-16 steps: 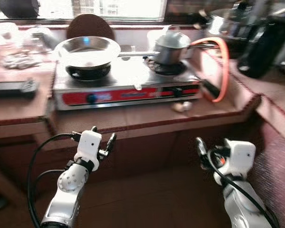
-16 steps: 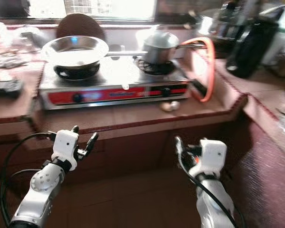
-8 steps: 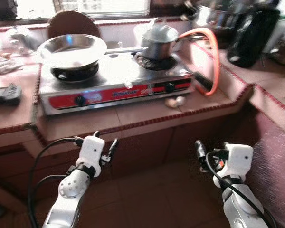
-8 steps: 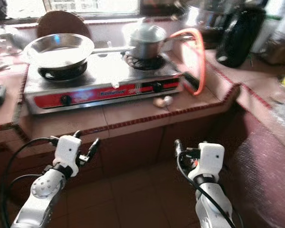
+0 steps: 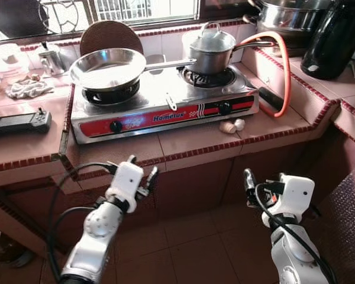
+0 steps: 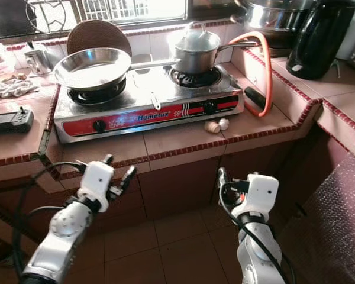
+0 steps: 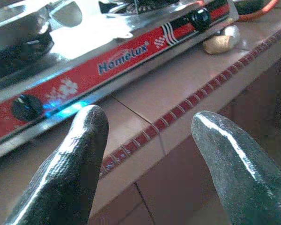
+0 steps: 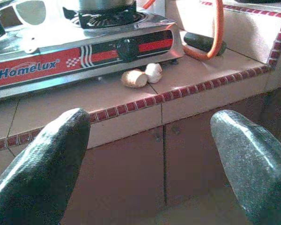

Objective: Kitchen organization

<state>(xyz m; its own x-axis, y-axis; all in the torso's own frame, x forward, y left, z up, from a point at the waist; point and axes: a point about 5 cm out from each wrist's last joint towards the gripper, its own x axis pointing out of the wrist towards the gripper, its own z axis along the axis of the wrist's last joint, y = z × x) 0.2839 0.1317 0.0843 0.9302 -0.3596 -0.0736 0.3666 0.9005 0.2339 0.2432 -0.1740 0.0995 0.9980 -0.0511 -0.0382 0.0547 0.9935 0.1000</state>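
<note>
Both pincers — left gripper point(image 5: 141, 173) and right gripper point(image 8: 150, 154) — gape empty below the tiled bench's point(image 5: 183, 139) front edge, facing the red-and-steel two-burner stove point(image 5: 165, 106) — presumably approaching, nothing chosen.

A silver frying pan point(image 5: 106, 67) sits on the stove's point(image 5: 165, 103) left burner. A lidded saucepan point(image 5: 212, 50) stands on the right, apparently upright.

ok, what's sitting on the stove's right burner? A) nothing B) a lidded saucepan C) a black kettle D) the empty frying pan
B: a lidded saucepan sits on the right burner of the stove, its handle pointing right, while the frying pan is on the left burner.
</note>
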